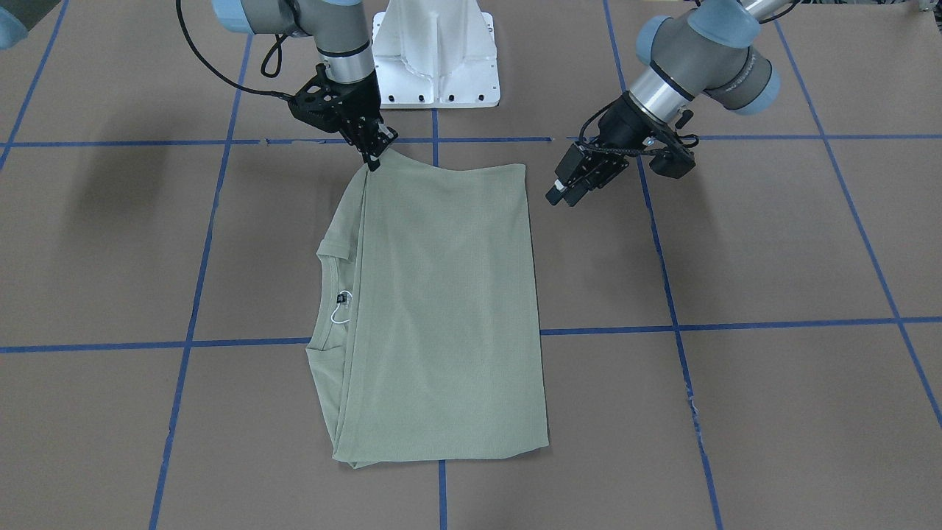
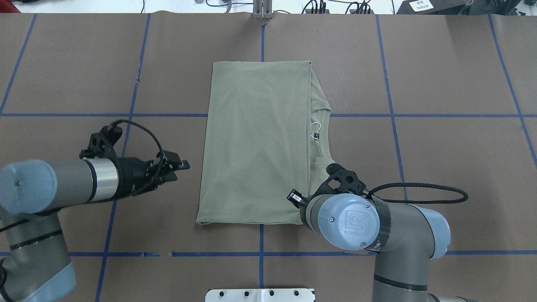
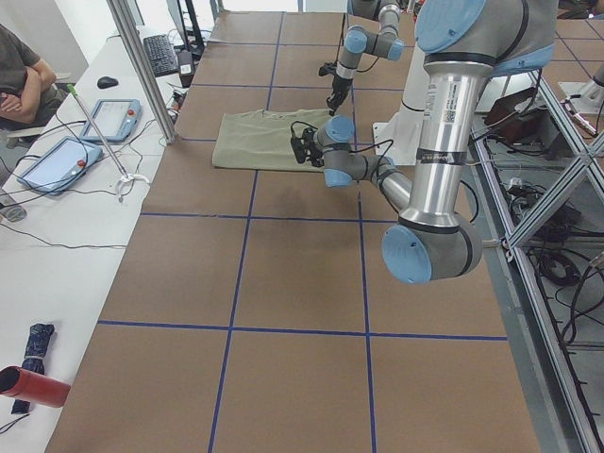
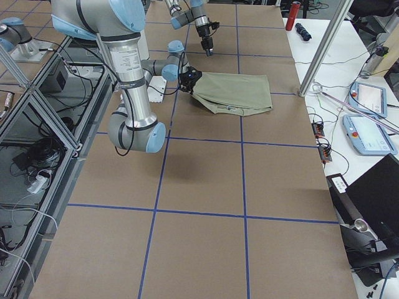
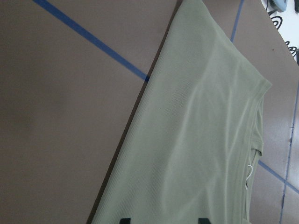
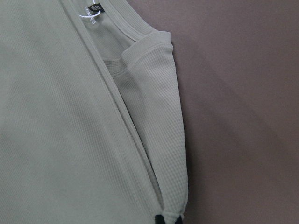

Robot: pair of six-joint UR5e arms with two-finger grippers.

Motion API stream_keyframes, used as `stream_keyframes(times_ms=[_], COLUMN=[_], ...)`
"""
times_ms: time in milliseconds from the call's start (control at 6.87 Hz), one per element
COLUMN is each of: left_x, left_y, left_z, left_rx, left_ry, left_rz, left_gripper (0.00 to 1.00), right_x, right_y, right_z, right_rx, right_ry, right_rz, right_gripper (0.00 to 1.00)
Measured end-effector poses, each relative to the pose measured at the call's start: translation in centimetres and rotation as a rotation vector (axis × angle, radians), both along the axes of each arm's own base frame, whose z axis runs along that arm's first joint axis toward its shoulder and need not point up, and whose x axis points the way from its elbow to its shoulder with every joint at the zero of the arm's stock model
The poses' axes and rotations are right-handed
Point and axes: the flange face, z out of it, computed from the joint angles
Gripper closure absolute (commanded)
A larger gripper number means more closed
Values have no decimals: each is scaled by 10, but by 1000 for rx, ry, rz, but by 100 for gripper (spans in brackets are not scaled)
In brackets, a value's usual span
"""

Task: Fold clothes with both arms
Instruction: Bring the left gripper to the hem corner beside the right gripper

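Brown paper covers the table point(image 1: 773, 243), ruled into large squares by blue tape point(image 1: 736, 324), with a white base point(image 1: 436, 55) bolted at the robot's edge. In the left side view a white bench point(image 3: 57, 245) runs along the far edge, carrying tablets point(image 3: 113, 118) and cables, and a person point(image 3: 19, 80) sits there with arms crossed. The shirt point(image 1: 441, 309) lies mid-table, folded into a tall rectangle with its long sides running away from the robot. Its neckline and black label point(image 1: 341, 298) show along the edge on the robot's right. The right gripper point(image 1: 375, 156) points down at the shirt's near corner on that same side. Its fingers are pinched on the fabric, which rises in a small peak to meet them. The left gripper point(image 1: 561, 195) hangs tilted just beside the opposite near corner, apart from the cloth. Its jaws stand parted and hold nothing, as the two separated tips in the left wrist view show.
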Motion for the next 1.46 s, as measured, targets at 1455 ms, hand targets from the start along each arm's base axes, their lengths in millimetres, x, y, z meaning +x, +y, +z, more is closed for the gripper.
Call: stream_keyframes(times_ms=[1455], left_x=[105], left_y=[70], left_z=[-8], left_rx=[-132], left_ry=[-235], left_rz=[33], left_gripper=[44], right_x=[3], right_y=[-2], right_z=[-3], right_rx=[-4], right_ry=[-9], right_rz=[-1], right_gripper=[100])
